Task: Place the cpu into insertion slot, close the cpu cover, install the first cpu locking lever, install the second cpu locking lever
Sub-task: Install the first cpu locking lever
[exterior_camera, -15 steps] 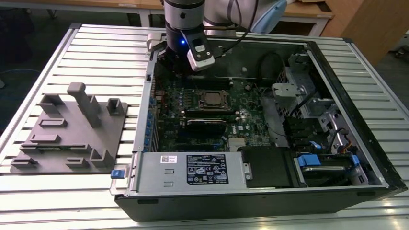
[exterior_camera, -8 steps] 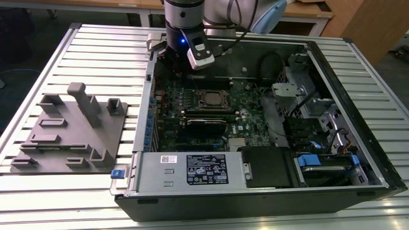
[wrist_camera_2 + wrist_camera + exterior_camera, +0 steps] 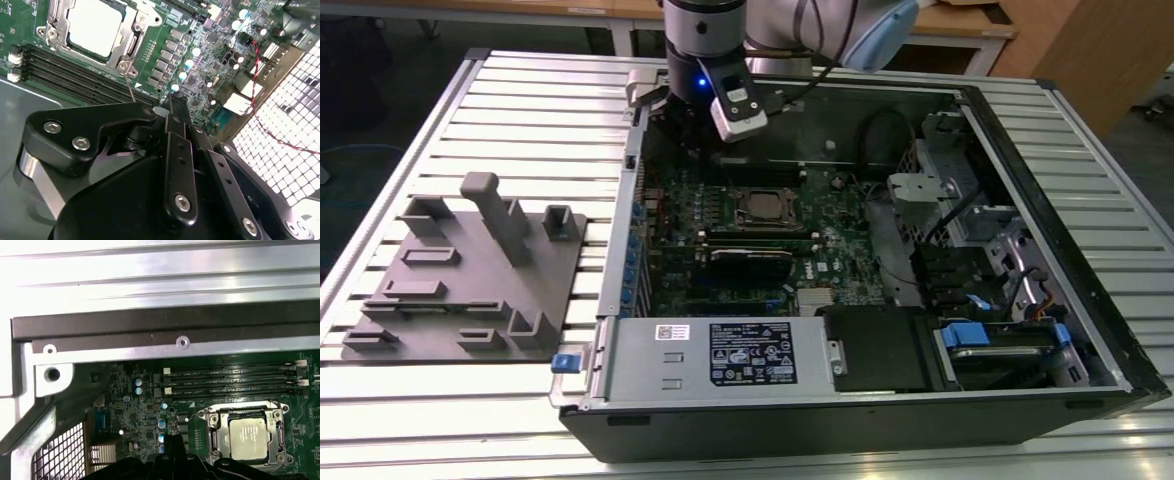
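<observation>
Two black fingers of the gripper (image 3: 171, 102) meet at their tips, gripping nothing we can see. A thin steel wire lever (image 3: 129, 85) points its long axis at them from the socket close ahead, where the dull silver square cpu (image 3: 95, 25) sits, framed by the thin silver metal cpu cover (image 3: 131, 44), which looks lowered.

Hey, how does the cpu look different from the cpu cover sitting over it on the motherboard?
The cpu is a solid square with a dull pale top; the cpu cover is an open frame with a window. The cpu cover is wider and rims the cpu, which shows through that window. Both are silvery metal, squarish, and lie flat on the green motherboard.
</observation>
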Robot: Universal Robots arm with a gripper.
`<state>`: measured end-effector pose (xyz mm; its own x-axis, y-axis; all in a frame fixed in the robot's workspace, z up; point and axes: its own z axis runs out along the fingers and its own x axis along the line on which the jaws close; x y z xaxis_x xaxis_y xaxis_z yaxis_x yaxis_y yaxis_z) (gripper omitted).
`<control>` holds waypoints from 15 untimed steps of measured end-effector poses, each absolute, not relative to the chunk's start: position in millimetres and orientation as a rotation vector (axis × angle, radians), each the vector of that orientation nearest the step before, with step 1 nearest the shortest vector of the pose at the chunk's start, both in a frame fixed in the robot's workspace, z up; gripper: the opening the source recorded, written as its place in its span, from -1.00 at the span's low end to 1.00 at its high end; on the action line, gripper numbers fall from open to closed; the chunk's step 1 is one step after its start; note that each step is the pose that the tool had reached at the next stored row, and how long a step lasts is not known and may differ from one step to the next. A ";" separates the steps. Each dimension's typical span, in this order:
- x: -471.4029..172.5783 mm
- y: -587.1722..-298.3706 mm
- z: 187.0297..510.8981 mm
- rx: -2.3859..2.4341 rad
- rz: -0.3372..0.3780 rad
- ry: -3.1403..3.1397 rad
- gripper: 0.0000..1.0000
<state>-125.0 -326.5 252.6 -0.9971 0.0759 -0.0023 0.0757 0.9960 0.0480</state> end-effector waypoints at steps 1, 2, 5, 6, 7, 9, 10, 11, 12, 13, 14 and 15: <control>-125.0 -325.7 252.4 0.119 0.075 3.134 -0.79; -125.0 -324.9 252.1 0.119 0.075 3.134 -0.79; -125.0 -322.5 250.9 0.119 0.075 3.134 -0.79; -125.0 -321.7 250.4 0.119 0.075 3.134 -0.79; -125.0 -320.6 250.0 0.119 0.075 3.134 -0.79; -124.9 -318.7 249.3 0.119 0.075 3.134 -0.79; -124.9 -317.9 249.0 0.119 0.075 3.134 -0.79; -124.9 -317.1 248.8 0.119 0.075 3.134 -0.79; -124.9 -316.5 248.7 0.119 0.075 3.134 -0.79; -125.0 -315.8 248.6 0.119 0.075 3.134 -0.79; -125.0 -314.9 248.5 0.119 0.075 3.134 -0.79; -124.9 -314.2 248.5 0.119 0.075 3.134 -0.79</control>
